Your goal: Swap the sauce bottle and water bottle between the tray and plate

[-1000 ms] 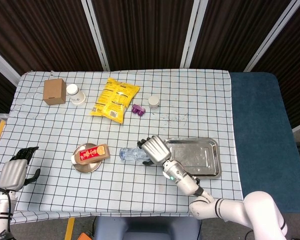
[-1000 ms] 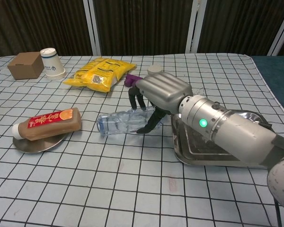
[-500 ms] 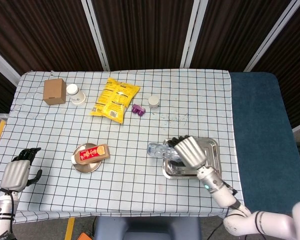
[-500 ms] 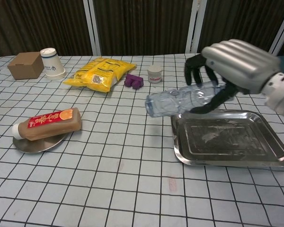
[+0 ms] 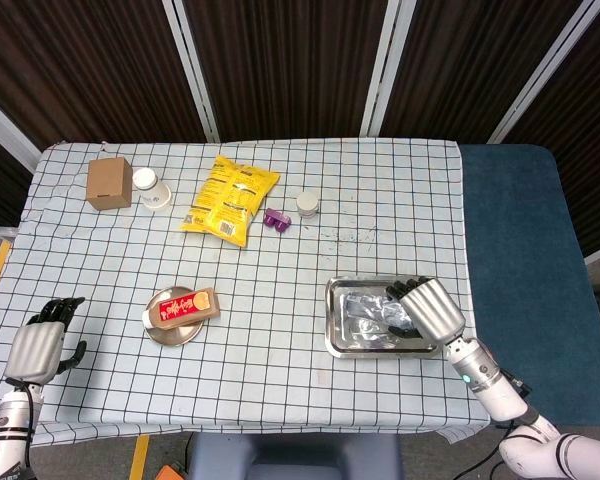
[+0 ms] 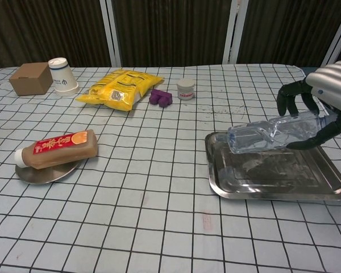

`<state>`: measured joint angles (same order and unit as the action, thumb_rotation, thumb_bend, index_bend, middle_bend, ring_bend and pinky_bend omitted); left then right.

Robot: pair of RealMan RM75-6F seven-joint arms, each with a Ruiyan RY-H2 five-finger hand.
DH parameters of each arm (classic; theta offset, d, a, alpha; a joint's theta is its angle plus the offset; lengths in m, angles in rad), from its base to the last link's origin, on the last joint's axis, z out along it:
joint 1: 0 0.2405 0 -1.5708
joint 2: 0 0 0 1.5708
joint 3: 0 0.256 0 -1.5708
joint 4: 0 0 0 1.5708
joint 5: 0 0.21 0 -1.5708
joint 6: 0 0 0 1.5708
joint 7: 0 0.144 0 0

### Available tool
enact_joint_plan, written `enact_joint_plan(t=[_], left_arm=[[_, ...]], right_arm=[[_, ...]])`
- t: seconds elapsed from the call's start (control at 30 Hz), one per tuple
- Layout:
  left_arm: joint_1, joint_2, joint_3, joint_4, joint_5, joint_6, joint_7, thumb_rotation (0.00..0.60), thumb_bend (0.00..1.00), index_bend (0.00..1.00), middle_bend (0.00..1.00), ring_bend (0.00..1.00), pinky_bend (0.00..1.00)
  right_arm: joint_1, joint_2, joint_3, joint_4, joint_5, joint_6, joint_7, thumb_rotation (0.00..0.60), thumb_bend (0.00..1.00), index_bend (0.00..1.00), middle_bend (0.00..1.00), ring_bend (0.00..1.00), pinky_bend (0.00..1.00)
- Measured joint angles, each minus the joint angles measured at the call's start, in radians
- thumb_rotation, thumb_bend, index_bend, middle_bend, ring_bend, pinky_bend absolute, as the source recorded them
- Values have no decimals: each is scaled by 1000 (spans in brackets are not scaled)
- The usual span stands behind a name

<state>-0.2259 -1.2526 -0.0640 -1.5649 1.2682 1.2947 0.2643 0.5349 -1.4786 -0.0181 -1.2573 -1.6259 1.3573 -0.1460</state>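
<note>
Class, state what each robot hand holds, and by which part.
The right robot hand grips the water bottle near its neck end; the left robot hand holds nothing.

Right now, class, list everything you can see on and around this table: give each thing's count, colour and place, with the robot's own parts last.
water bottle: 1, clear, held above the tray
tray: 1, silver, right near side
sauce bottle: 1, brown, red label, lying on the plate
plate: 1, metallic, left near side
snack bag: 1, yellow, far middle
box: 1, brown, far left
paper cup: 1, white, beside the box
purple item: 1, beside the bag
small jar: 1, white, far middle
table: 1, white checked cloth
right robot hand: silver, grips the water bottle
left robot hand: silver, above the table's left near side
</note>
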Motion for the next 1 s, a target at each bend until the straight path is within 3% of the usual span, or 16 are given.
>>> enact_joint_plan(t=[0.1, 0.27, 0.53, 0.67, 0.83, 1.0], left_arm=[[1, -1, -1, 1, 1, 3, 2, 600, 412, 146, 160, 124, 337], [1, -1, 0, 1, 3, 2, 3, 600, 413, 146, 160, 124, 337], [-2, -3, 1, 1, -2, -8, 14, 600, 413, 146, 159, 124, 337], [-1, -5, 3, 0, 1, -5, 19, 600, 413, 146, 160, 124, 337], [-1, -5, 3, -1, 5, -3, 20, 600, 413, 146, 160, 124, 337], [1, -1, 7, -3, 24, 5, 10, 600, 412, 146, 156, 124, 337]], right_arm=[[6, -23, -5, 58, -17, -15, 41, 600, 128, 921, 695, 758, 812], [13, -41, -15, 125, -30, -55, 115, 600, 129, 830, 649, 637, 665], [10, 12, -20, 64, -2, -120, 127, 600, 128, 443, 246, 203, 278], [4, 63, -19, -2, 25, -154, 88, 600, 128, 251, 88, 27, 139], [-10, 104, -15, -54, 46, -166, 55, 600, 128, 82, 0, 0, 52], [-44, 133, -14, -104, 35, -102, 43, 600, 127, 42, 0, 0, 5]])
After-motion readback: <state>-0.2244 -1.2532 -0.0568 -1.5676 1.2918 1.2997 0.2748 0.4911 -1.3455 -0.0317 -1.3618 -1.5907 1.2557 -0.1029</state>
